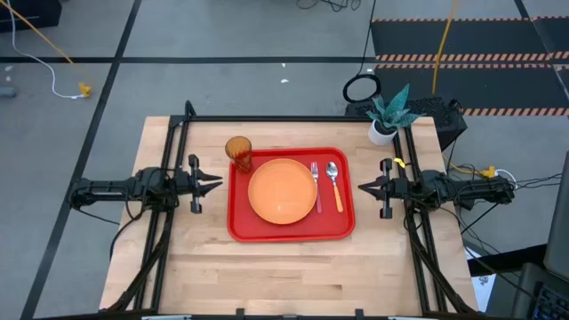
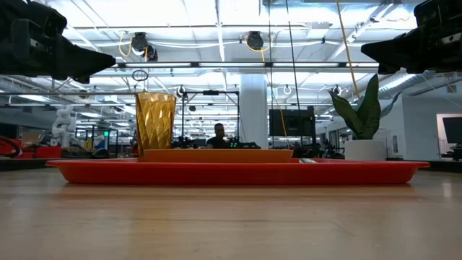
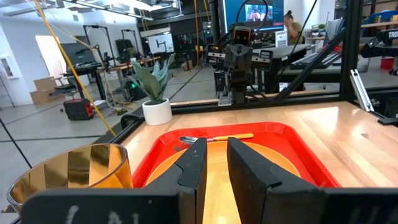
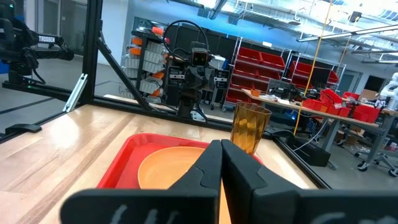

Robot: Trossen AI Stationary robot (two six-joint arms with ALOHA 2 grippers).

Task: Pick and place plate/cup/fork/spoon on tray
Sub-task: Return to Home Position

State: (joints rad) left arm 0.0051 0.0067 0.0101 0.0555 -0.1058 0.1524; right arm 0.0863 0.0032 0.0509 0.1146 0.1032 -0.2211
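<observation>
Bare table [image 1: 293,276] around tray [image 1: 242,227], cup [image 1: 238,151] tallest obstacle, plant [image 1: 388,114] at far corner

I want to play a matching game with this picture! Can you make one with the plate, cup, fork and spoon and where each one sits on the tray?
Things:
1. plate
2. cup
3. fork
4. spoon

Places on the tray, as seen from above:
A. nearest the right gripper
B. in the far corner on the left gripper's side
C. in the middle
D. between the plate and the spoon

Pairs: 1-C, 2-B, 3-D, 4-A
</observation>
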